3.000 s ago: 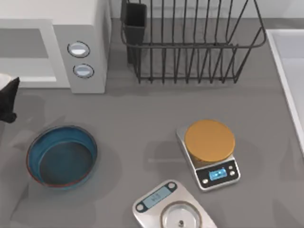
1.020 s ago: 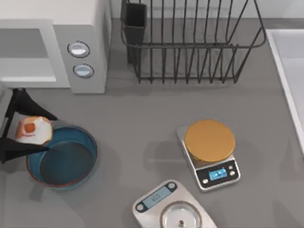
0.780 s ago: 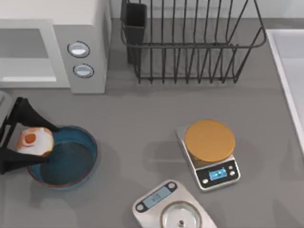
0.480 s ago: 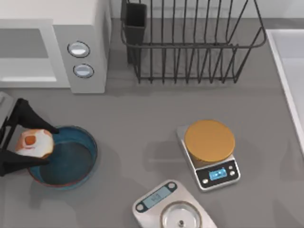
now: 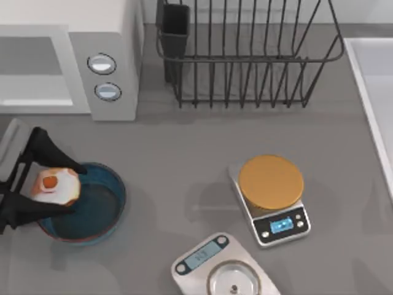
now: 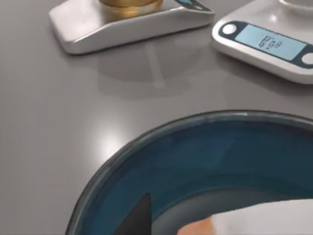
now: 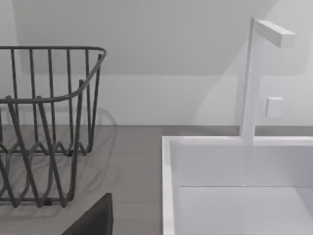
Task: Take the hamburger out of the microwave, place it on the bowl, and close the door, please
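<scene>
Over the left rim of the bowl [image 5: 101,212] near the table's left edge, my left gripper [image 5: 56,186] clamped on the hamburger [image 5: 56,186], microwave [image 5: 92,55] behind, my right gripper's fingers I cannot tell.

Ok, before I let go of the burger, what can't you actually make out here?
- Burger underside: top view hides any gap to the bowl; the left wrist view cuts it off at the edge.
- Left gripper: shut on the burger; the arm behind it is cut off by the frame.
- Microwave door: outside the frame.
- Scale readout: too unclear.
</scene>
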